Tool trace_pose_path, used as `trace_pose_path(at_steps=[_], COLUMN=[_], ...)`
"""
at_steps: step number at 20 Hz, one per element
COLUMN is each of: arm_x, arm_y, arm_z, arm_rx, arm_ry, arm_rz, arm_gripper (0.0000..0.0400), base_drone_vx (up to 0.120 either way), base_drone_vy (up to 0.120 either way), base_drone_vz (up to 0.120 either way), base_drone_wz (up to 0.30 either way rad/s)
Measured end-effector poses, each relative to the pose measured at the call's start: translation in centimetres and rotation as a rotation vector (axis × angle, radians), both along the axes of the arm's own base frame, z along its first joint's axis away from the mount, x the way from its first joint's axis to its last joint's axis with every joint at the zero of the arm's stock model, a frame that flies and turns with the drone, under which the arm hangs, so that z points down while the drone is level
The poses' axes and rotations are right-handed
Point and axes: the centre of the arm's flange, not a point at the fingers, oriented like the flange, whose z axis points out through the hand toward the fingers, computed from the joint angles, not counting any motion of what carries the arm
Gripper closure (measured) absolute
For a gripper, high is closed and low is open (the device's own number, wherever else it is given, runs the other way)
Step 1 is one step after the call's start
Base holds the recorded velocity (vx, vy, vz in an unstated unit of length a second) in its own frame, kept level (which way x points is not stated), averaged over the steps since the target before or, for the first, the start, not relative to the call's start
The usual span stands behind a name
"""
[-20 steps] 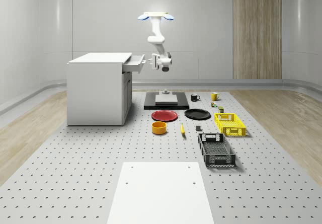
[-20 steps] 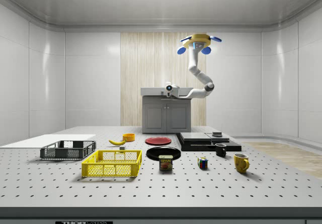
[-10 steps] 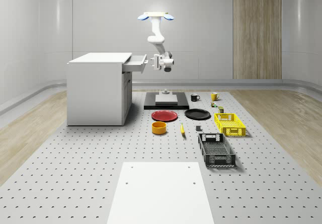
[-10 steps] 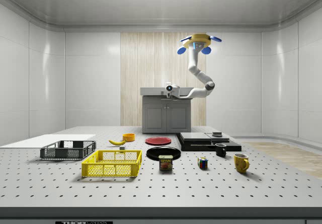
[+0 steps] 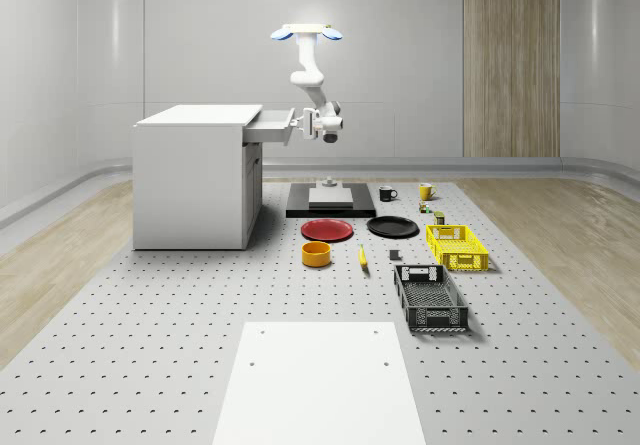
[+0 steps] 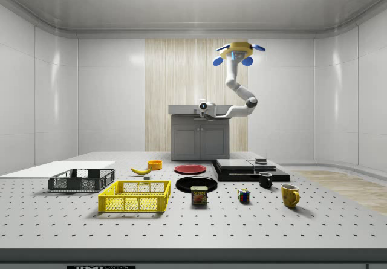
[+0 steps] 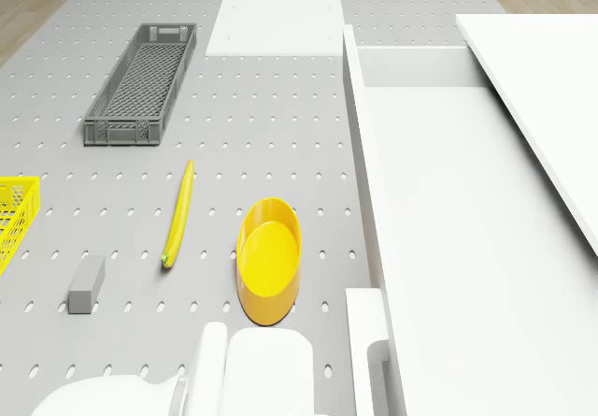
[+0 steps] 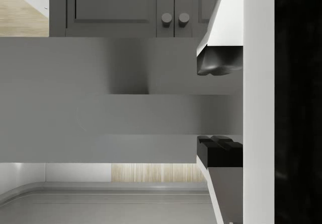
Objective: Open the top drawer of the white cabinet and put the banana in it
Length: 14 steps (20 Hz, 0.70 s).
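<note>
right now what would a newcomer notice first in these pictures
The drone hovers high beside the white cabinet, its arm bent down so the tool sits at the front of the top drawer, which stands pulled out. On the perforated table, the banana lies flat beside a yellow bowl, untouched. Along the whole-scene view's right, a yellow basket and a dark crate stand out.

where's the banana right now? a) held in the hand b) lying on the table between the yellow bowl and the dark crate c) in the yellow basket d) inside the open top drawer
b: the banana lies on the perforated table, beside the yellow bowl and short of the dark crate.
</note>
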Motion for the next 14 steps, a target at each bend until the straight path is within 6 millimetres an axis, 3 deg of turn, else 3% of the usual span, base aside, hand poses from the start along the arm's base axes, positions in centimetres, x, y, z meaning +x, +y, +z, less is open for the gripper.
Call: trace_pose_path(at_steps=[11, 12, 14], arm_x=[0.0, -0.3, -0.3], arm_y=[-2.6, -3.2, -4.0], arm_z=[0.0, 0.7, 0.6], arm_rx=[-0.007, -0.017, -0.019], arm_ry=[-0.003, 0.041, 0.033], arm_rz=[0.001, 0.002, 0.002], arm_gripper=[0.0257, 0.019, 0.0201], base_drone_vx=[0.0, 0.0, 0.0], base_drone_vy=[0.0, 0.0, 0.0], base_drone_vz=[0.0, 0.0, 0.0], base_drone_wz=[0.0, 0.0, 0.0])
